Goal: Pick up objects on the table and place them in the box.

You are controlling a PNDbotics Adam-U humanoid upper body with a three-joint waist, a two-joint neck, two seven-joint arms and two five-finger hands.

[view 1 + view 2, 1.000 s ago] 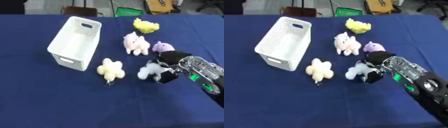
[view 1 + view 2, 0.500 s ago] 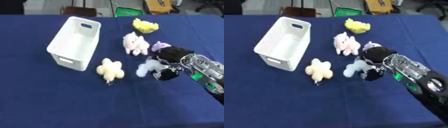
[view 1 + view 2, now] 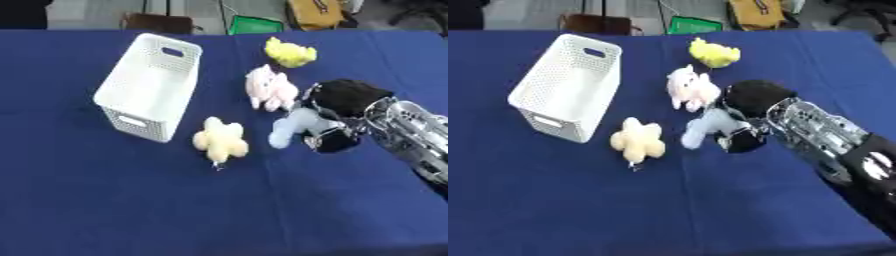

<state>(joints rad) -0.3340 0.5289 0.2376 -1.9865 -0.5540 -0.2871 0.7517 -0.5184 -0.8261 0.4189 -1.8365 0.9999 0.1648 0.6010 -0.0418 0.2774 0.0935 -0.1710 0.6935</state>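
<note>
Pale plush toy [image 3: 292, 127], clasped by right hand [image 3: 343, 112] fingers [image 3: 334, 142]

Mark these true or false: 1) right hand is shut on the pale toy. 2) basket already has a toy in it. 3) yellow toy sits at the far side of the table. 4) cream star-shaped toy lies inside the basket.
1) True: the right hand curls round the pale toy.
2) False: the white basket looks empty.
3) True: the yellow toy lies beyond the pink toy.
4) False: the cream star-shaped toy lies on the blue table, beside the basket.
</note>
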